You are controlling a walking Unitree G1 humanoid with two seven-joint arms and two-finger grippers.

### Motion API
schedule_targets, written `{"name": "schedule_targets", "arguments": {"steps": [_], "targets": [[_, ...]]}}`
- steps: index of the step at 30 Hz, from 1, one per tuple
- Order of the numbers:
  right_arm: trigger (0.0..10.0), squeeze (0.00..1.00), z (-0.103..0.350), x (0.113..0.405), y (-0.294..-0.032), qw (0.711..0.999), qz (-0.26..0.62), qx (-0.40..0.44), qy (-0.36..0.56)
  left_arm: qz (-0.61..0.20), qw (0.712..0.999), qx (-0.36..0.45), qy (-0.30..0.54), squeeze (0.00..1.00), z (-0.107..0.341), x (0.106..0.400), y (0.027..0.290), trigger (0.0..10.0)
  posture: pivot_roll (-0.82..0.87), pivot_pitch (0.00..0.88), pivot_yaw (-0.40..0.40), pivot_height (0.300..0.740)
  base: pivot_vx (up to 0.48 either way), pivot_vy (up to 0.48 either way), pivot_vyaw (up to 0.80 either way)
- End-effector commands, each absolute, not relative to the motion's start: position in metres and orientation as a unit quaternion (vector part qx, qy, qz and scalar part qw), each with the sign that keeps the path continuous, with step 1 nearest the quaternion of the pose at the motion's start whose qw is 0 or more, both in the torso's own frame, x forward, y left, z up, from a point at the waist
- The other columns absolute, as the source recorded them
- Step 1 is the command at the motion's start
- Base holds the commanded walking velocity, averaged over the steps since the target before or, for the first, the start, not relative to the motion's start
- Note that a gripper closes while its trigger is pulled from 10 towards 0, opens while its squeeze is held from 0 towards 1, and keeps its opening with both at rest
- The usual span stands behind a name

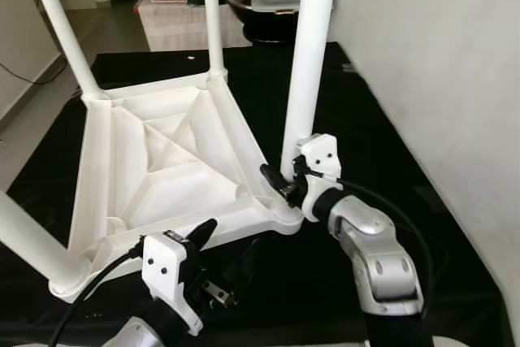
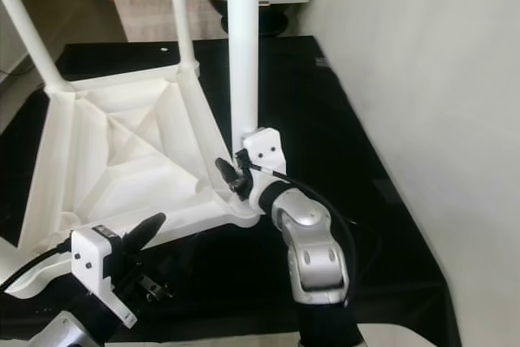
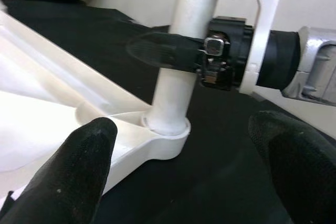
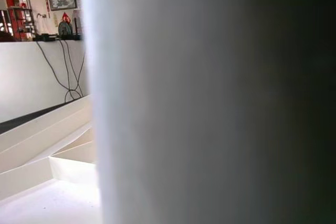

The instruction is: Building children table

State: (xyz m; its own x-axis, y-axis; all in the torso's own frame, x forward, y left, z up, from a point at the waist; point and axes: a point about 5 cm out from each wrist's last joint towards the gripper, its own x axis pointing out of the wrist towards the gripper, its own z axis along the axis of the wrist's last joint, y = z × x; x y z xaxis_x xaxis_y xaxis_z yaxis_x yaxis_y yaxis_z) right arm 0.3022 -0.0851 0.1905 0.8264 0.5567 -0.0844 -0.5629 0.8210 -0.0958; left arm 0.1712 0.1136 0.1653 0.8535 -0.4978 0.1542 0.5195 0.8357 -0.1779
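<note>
While the upside-down table top (image 1: 162,160) is lying on the black surface (image 1: 382,144), the right end effector (image 1: 284,180) is clamping the near-right leg (image 1: 309,62) by its socket, probably seating it, and the left end effector (image 1: 191,245) is hanging spread apart beside the rim, so next up is likely twisting it tight.

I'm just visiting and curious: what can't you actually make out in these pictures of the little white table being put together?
- Tops of the table legs: cut off by the upper edge of the eye views.
- Right gripper far finger: hidden behind the leg it clasps, left wrist view.
- Right wrist view: the leg sits too close, blurred.
- Table top upper face: turned down onto the black mat.
</note>
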Motion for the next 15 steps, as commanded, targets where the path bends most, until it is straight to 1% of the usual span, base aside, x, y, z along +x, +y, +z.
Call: {"name": "schedule_targets", "arguments": {"steps": [1,2,3,4,5,6,7,8,9,10,11,12,13,15], "targets": [[3.8,0.00,0.186,0.301,-0.073,0.943,0.324,-0.051,0.049,-0.261,0.958,-0.107,-0.045,0.00,0.163,0.170,0.114,10.0,0.06,0.136,-0.040,0.740,0.000,0.000,0.00],[3.8,0.00,0.186,0.301,-0.073,0.943,0.324,-0.051,0.049,-0.261,0.958,-0.107,-0.045,0.00,0.163,0.170,0.114,10.0,0.06,0.136,-0.040,0.740,0.000,0.000,0.00],[10.0,0.00,0.192,0.295,-0.064,0.937,0.346,-0.038,0.041,-0.255,0.960,-0.108,-0.047,0.00,0.163,0.170,0.115,10.0,0.06,0.141,-0.041,0.740,0.000,0.000,0.00],[10.0,0.00,0.197,0.294,-0.060,0.930,0.365,-0.025,0.029,-0.254,0.960,-0.108,-0.047,0.00,0.164,0.170,0.115,10.0,0.06,0.141,-0.041,0.740,0.000,0.000,0.00],[10.0,0.00,0.197,0.294,-0.060,0.930,0.365,-0.025,0.029,-0.254,0.960,-0.108,-0.047,0.00,0.164,0.170,0.115,10.0,0.06,0.141,-0.041,0.740,0.000,0.000,0.00],[10.0,0.00,0.204,0.292,-0.056,0.922,0.388,-0.007,0.017,-0.255,0.960,-0.109,-0.047,0.00,0.164,0.170,0.115,10.0,0.06,0.141,-0.041,0.740,0.000,0.000,0.00],[10.0,0.00,0.204,0.292,-0.056,0.922,0.388,-0.007,0.017,-0.255,0.960,-0.109,-0.047,0.00,0.164,0.170,0.115,10.0,0.06,0.141,-0.041,0.740,0.000,0.000,0.00],[10.0,0.22,0.210,0.290,-0.054,0.908,0.420,-0.003,0.005,-0.255,0.960,-0.109,-0.047,0.00,0.164,0.170,0.115,10.0,0.05,0.143,-0.036,0.740,0.000,0.000,0.00],[10.0,1.00,0.214,0.289,-0.053,0.894,0.448,0.000,0.002,-0.256,0.959,-0.109,-0.047,0.00,0.164,0.170,0.115,10.0,0.05,0.143,-0.036,0.740,0.000,0.000,0.00],[10.0,1.00,0.214,0.289,-0.053,0.894,0.448,0.000,0.002,-0.256,0.959,-0.109,-0.047,0.00,0.164,0.170,0.115,10.0,0.05,0.143,-0.036,0.740,0.000,0.000,0.00],[10.0,1.00,0.216,0.287,-0.053,0.876,0.483,-0.012,0.003,-0.258,0.959,-0.109,-0.047,0.00,0.164,0.171,0.114,10.0,0.05,0.144,-0.039,0.740,0.000,0.000,0.00],[10.0,1.00,0.216,0.286,-0.053,0.864,0.504,-0.021,0.005,-0.259,0.959,-0.110,-0.047,0.00,0.164,0.171,0.114,10.0,0.05,0.144,-0.039,0.740,0.000,0.000,0.00],[10.0,1.00,0.216,0.286,-0.053,0.864,0.504,-0.021,0.005,-0.259,0.959,-0.110,-0.047,0.00,0.164,0.171,0.114,10.0,0.05,0.144,-0.039,0.740,0.000,0.000,0.00],[10.0,1.00,0.217,0.281,-0.054,0.828,0.560,-0.030,0.011,-0.259,0.958,-0.110,-0.049,0.00,0.165,0.172,0.114,10.0,0.05,0.146,-0.043,0.740,0.000,0.000,0.00]]}}
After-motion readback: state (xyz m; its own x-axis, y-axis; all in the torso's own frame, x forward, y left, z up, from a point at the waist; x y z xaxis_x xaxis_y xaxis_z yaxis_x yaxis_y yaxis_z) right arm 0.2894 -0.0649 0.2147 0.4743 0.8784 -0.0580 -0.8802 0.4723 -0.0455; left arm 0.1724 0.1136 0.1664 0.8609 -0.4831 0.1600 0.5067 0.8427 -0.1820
